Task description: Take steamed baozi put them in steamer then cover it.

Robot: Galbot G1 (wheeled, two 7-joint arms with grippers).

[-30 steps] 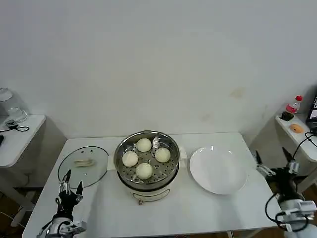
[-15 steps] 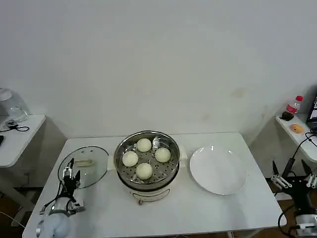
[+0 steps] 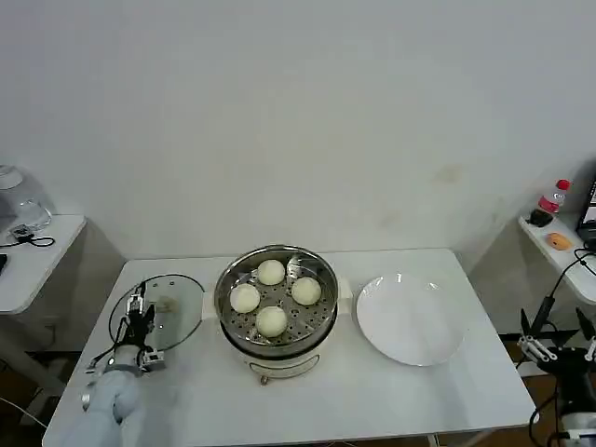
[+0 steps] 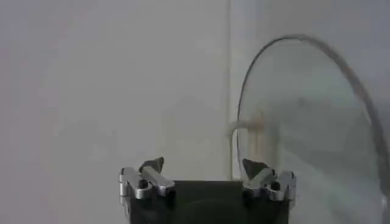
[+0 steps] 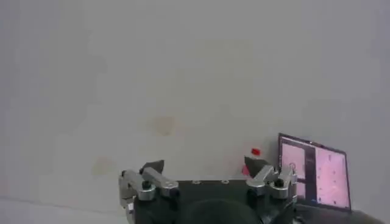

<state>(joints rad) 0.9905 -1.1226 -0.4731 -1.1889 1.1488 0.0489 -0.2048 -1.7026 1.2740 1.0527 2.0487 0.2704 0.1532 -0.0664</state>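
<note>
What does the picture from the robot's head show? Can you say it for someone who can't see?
Four steamed baozi sit inside the open steamer in the middle of a white table. The left tool, open, hangs over the cover lying flat left of the steamer. A bare white plate lies to the right, and the right tool waits, open, past the table's right edge.

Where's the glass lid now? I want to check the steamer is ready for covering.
In the head view, the glass lid lies flat on the table's left side beside the steamer, under the left gripper.
</note>
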